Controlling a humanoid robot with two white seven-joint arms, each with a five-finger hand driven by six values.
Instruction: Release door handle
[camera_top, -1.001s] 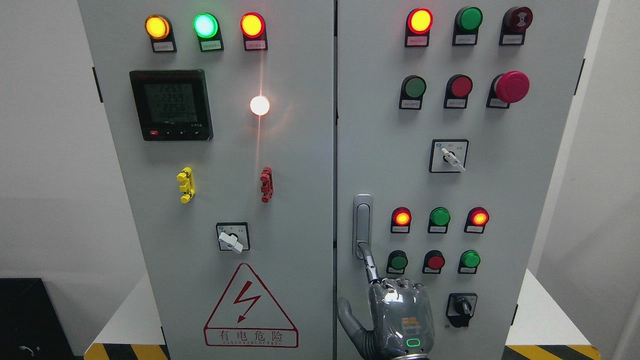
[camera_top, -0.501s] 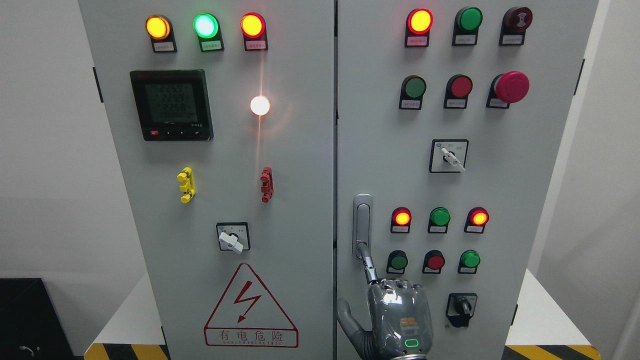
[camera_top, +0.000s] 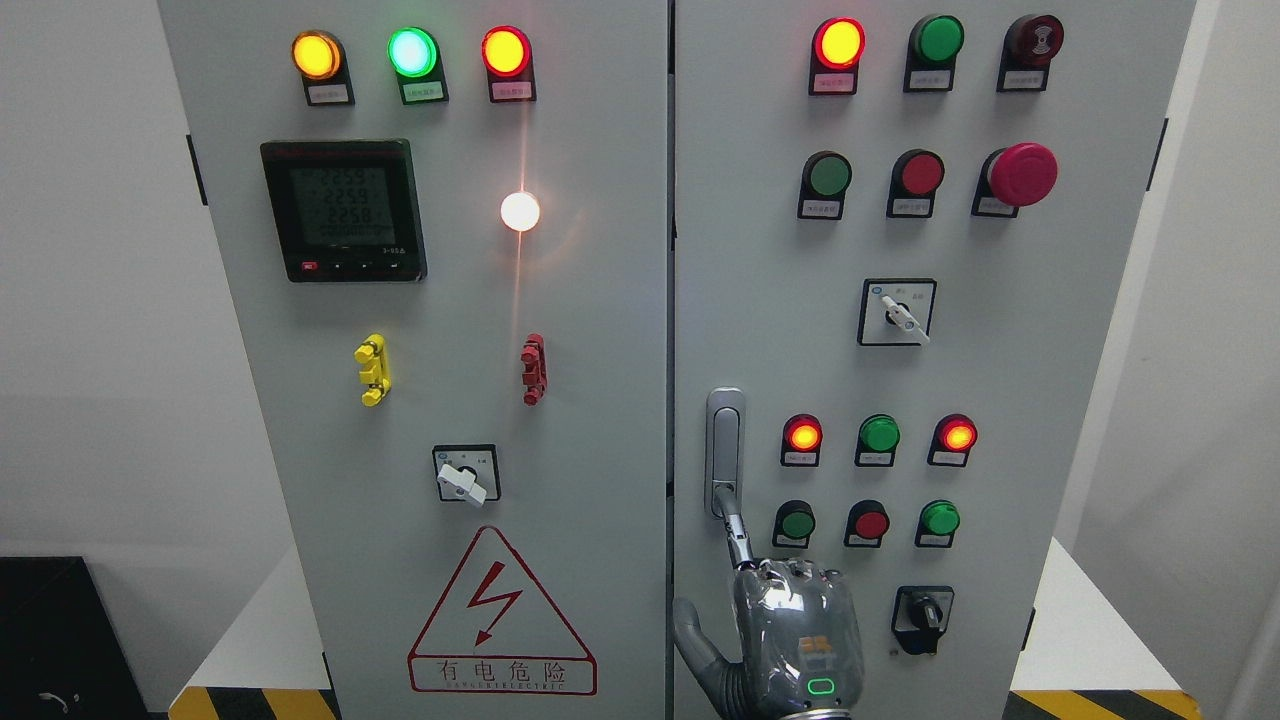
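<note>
While the hand (camera_top: 795, 640) is sitting low on the right cabinet door (camera_top: 1000, 380), you are looking at a release that is not yet finished. One finger (camera_top: 737, 528) is reaching up and its tip is touching the bottom end of the door handle (camera_top: 724, 450); the other fingers are curled in at the knuckles and the thumb is hanging to the lower left, so nothing is clamped on the handle. This is your right hand, and the wrist is leaving at the bottom edge near the middle.

The handle is lying flush and upright beside the centre seam (camera_top: 670, 360), and both doors appear closed. Judgement: what is left is lifting that one fingertip clear and drawing the hand back.

Room for moving: open door face below the handle; the green button (camera_top: 797, 523) and the black rotary switch (camera_top: 922, 612) are standing close on the hand's right, so withdrawing straight down and outward looks safest.
</note>
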